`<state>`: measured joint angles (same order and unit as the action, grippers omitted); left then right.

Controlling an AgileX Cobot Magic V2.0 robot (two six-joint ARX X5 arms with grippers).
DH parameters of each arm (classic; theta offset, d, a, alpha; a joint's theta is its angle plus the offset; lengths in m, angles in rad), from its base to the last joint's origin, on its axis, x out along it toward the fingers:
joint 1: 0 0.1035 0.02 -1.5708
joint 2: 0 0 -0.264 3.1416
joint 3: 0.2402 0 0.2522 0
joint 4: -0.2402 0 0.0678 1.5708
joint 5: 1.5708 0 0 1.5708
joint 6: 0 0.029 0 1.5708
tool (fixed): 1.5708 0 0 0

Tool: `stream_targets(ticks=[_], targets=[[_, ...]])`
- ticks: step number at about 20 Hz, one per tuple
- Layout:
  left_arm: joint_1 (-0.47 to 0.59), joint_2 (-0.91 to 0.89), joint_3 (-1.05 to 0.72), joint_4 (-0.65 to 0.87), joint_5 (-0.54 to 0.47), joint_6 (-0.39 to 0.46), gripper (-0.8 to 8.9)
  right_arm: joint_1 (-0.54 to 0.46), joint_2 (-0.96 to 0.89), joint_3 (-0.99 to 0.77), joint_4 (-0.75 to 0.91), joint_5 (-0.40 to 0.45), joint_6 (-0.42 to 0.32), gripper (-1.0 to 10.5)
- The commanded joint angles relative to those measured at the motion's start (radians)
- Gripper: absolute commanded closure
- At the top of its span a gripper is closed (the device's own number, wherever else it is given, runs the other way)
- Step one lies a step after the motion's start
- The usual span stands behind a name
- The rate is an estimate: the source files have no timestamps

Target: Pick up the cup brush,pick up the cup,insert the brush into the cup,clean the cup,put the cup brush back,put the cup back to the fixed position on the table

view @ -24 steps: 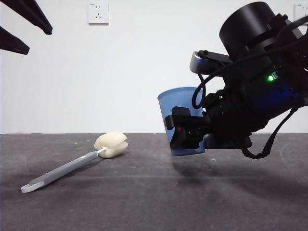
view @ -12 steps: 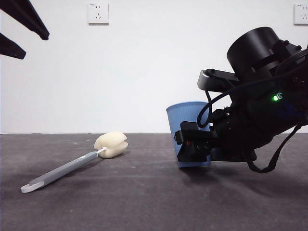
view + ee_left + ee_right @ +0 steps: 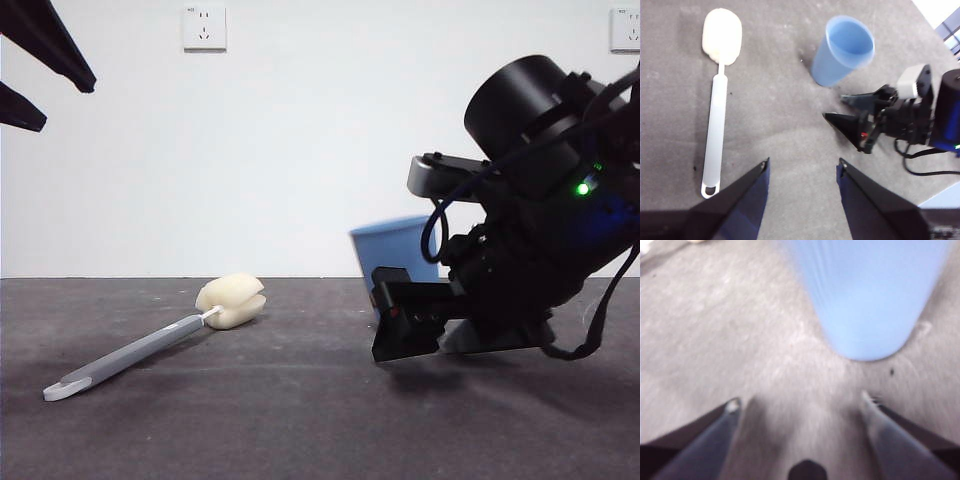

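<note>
The blue ribbed cup (image 3: 395,250) leans to the left on the table (image 3: 300,420); it also shows in the left wrist view (image 3: 845,50) and the right wrist view (image 3: 870,295). My right gripper (image 3: 400,322) is open and empty, low over the table just in front of the cup and apart from it (image 3: 800,400); the left wrist view shows it too (image 3: 834,107). The cup brush (image 3: 140,352) lies flat at the left, its cream sponge head (image 3: 232,300) toward the middle (image 3: 717,115). My left gripper (image 3: 802,161) is open and empty, high at the top left (image 3: 65,103).
A white wall with two sockets (image 3: 204,27) stands behind the table. The right arm's bulky black body (image 3: 540,240) fills the right side above the table.
My right gripper lowered the cup onto the table, let go of it and drew back a little. The brush has not moved.
</note>
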<state>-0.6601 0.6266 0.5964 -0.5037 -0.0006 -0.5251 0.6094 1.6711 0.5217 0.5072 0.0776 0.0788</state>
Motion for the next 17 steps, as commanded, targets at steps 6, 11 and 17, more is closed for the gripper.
stream_targets(ticks=[6, 11, 17], targets=[[-0.001, -0.002, 0.002, 0.001, -0.002, 0.033, 5.88, 0.002, -0.22, -0.021, -0.235, 0.001, 0.029, 5.0], [-0.001, -0.002, 0.002, 0.0, -0.022, 0.033, 5.89, 0.002, -0.386, -0.021, -0.388, 0.003, 0.025, 5.0], [-0.001, -0.002, 0.002, -0.003, -0.023, 0.034, 5.89, 0.002, -0.503, -0.021, -0.528, -0.001, 0.031, 5.0]])
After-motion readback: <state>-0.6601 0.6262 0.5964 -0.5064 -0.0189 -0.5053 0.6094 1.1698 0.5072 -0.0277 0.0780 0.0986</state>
